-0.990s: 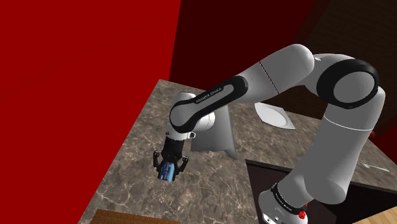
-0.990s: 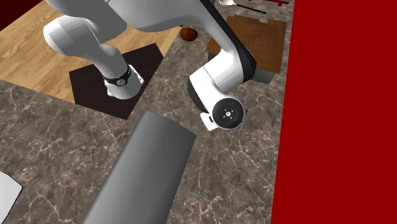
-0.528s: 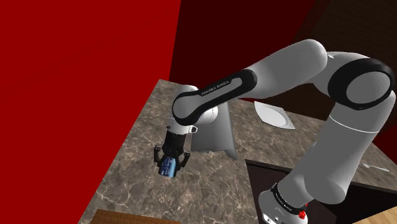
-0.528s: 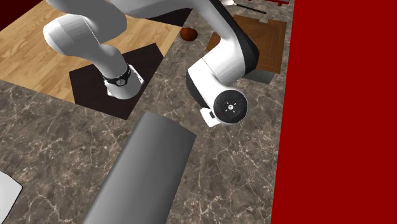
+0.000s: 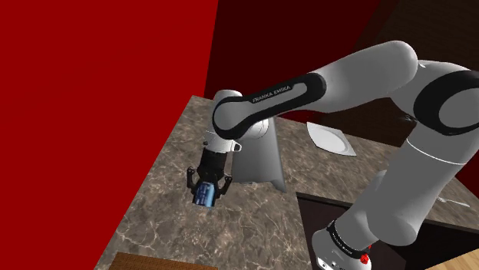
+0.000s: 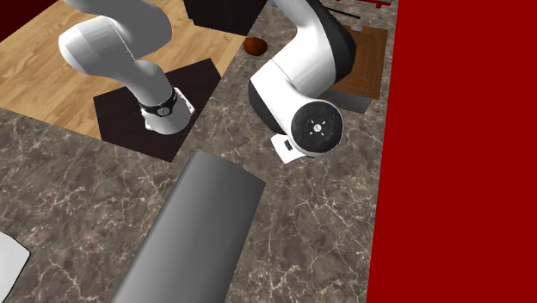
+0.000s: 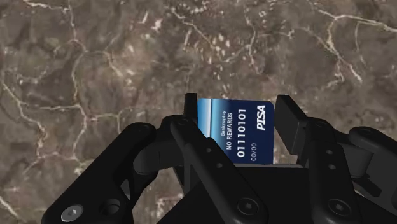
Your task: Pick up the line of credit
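Hanging from the white arm [image 5: 345, 77] over the brown veined stone counter [image 5: 165, 195], the black gripper [image 5: 205, 192] points down with a small blue card [image 5: 203, 198] pinched between its two fingers. Looking along the hand, the card [image 7: 238, 130] stands on edge in the gripper [image 7: 238, 111], each finger pressed against one of its long sides, and its face carries white print reading "NO REWARDS", a row of digits and "PISA". Behind the card is only the marbled counter [image 7: 95, 63], and from the shoulder side the card looks to be clear of the stone rather than resting on it. Just beside the hand, towards the shoulder view's right, a plain grey slab [image 5: 261, 157] leans up from the counter, and a flat white plate [image 5: 330, 139] lies farther back beyond it. A red wall [image 5: 92, 92] runs along the counter's edge on the shoulder view's left. From the other side of the room the arm [image 6: 301, 73] bends over the same counter [image 6: 69, 189], the grey slab [image 6: 198, 232] lies across the foreground, and the black stand [image 6: 129, 116] sits near the wooden floor [image 6: 52, 60].
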Controlling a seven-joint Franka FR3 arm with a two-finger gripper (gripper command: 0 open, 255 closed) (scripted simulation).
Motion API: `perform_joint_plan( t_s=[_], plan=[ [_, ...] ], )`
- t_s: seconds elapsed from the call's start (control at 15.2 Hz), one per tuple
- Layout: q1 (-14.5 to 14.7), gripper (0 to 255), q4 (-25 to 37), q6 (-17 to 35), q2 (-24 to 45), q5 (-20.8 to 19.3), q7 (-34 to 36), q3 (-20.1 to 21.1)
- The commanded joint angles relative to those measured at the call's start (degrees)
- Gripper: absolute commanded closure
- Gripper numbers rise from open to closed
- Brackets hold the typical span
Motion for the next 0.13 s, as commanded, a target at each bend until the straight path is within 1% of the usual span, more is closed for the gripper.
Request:
perform_joint_plan(
  t_s=[0.0, 0.07],
  plan=[
    [-0.09, 255, 0.23, -0.8, -0.61, -0.08, 0.35, -0.02],
    [-0.09, 255, 0.24, -0.81, -0.61, -0.08, 0.35, -0.03]
  ],
)
